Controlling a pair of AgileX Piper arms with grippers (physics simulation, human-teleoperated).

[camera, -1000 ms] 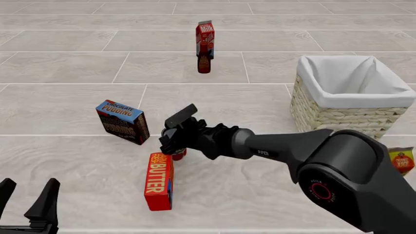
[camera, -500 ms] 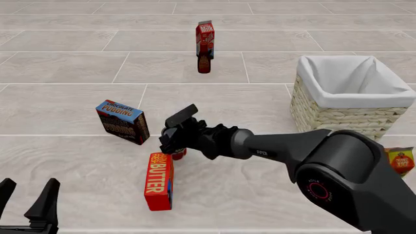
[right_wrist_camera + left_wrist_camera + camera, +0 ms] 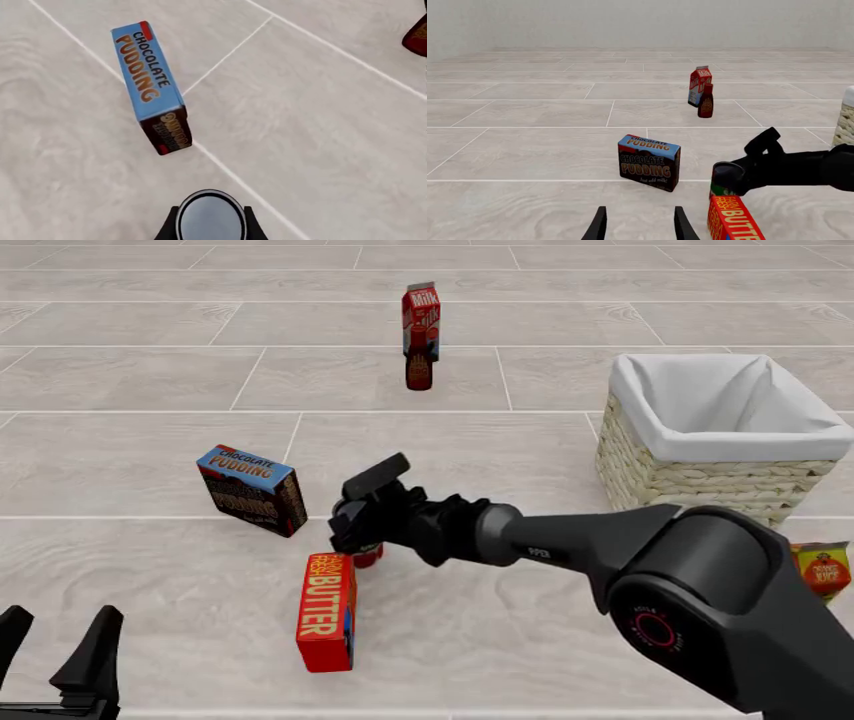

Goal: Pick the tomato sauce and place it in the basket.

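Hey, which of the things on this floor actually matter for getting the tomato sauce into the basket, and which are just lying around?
Part of the job:
tomato sauce, between the right tool's fingers
basket

Just lying about:
butter box
chocolate pudding box
milk carton
dark bottle
yellow packet
left tool, idle and open

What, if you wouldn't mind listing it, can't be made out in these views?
- Tomato sauce: front view shows only a red sliver under the right gripper; label unreadable.
- Basket: cut off by the left wrist view's edge.
- Yellow packet: partly behind the right arm, print too small.
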